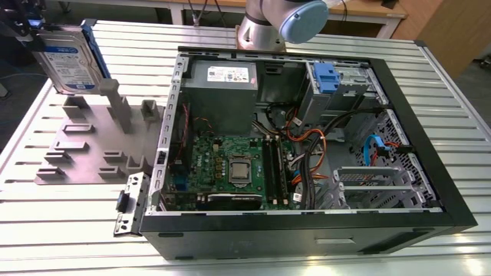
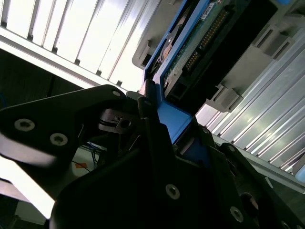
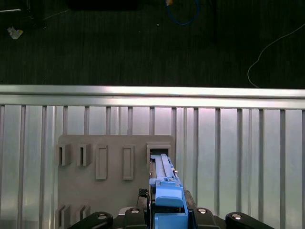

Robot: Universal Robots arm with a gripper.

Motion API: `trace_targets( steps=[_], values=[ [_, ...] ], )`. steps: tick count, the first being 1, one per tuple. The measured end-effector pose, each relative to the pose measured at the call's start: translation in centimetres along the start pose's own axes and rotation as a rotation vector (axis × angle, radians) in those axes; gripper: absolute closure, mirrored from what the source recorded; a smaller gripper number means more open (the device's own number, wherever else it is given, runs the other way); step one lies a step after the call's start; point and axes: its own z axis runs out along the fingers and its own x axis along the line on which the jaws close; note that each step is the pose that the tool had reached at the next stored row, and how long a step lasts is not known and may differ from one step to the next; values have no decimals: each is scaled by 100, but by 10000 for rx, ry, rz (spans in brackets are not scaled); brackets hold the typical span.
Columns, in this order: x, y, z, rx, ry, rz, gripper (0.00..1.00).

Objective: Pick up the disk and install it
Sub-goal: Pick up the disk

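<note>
Table (image 1: 445,75): ribbed metal slats carrying everything in the exterior view; the same slats run under the plate in the first wrist view.
Computer case (image 1: 307,233): black tower lying on its side, open, in the middle of the table.
Arm (image 1: 280,23): its silver base with a pale blue cap stands behind the case, at the far edge of the table.
Holder plate (image 1: 84,155): flat grey plate with raised blocks and slots, just beside the case on the exterior view's left.
Power supply (image 1: 222,86): grey box with a white label in the far corner of the case, above the green board (image 1: 230,167).
Disk (image 1: 71,63): upright over the far end of the holder plate, label facing the exterior camera, well apart from the case. In the first wrist view its blue carrier (image 3: 167,195) is directly over one slot (image 3: 158,151); whether the lower edge touches the plate cannot be told.
Gripper (image 2: 174,121): black fingers (image 2: 147,112) are around the blue carrier's end, opening to release the disk.
Blue bracket (image 1: 326,77): lone, seated in the case's drive bay.
</note>
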Motion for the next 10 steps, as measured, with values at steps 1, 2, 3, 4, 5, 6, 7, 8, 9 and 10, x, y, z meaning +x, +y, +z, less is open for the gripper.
trace_targets(
  steps=[1, 2, 3, 4, 5, 6, 7, 8, 9, 10],
  values=[
    [0, 0, -4, 0, 0, 0, 64],
    [0, 0, -8, 0, 0, 0, 64],
    [0, 0, -12, -1, 0, 0, 64],
    [0, 0, -16, -1, 0, 0, 64],
    [0, 0, -20, -1, 0, 0, 64],
    [0, 0, -24, -1, 0, 0, 64],
    [0, 0, -28, 0, 0, 0, 64],
    [0, 1, -31, 0, 0, 1, 64],
    [0, 0, -36, 0, 0, 0, 64],
    [0, 0, -39, 0, 0, 0, 64]
  ],
)
